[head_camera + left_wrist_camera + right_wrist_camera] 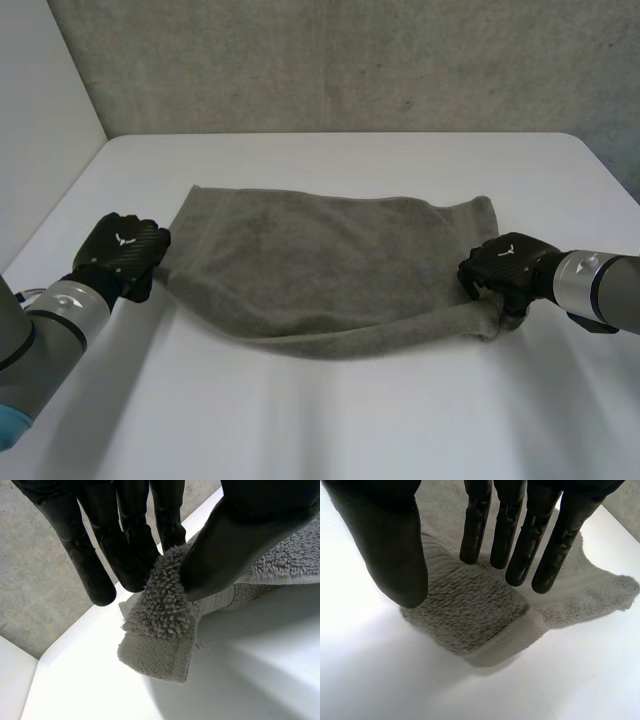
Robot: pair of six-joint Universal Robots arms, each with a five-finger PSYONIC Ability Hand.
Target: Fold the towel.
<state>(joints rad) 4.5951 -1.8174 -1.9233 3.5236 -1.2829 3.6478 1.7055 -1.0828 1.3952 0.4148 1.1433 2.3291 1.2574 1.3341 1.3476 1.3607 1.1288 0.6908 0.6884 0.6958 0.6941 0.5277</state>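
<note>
Towel (pixel 330 260), grey terry cloth with a flat woven hem band, lies spread wide across the middle of the white table (pixel 330 430). Its far edge is flat on the surface. Its near edge sags in a shallow curve between the two hands, with a rolled strip of hem showing from the centre toward the right corner. The black left hand (pixel 122 255) is at the near left corner. In the left wrist view its thumb (pixel 235 545) presses the cloth against the fingers (pixel 132 555), so the corner is pinched. A short bunched flap of towel (pixel 160 625), loops outward and hem below, hangs from the pinch just above the table. The black right hand (pixel 505 268) is at the near right corner, against the towel's right edge. In the right wrist view its fingers (pixel 520 545) are straight and close together on one side of a thick fold of towel (pixel 480 610). The thumb (pixel 395 555) is on the other side, with cloth filling the gap between them, but the fold is not yet pinched. The hem band wraps the underside of that fold, and a shadow falls on the table beneath it. The hands are well apart, one at each end of the near edge. A grey speckled wall (pixel 350 60) stands behind the table's far side.
</note>
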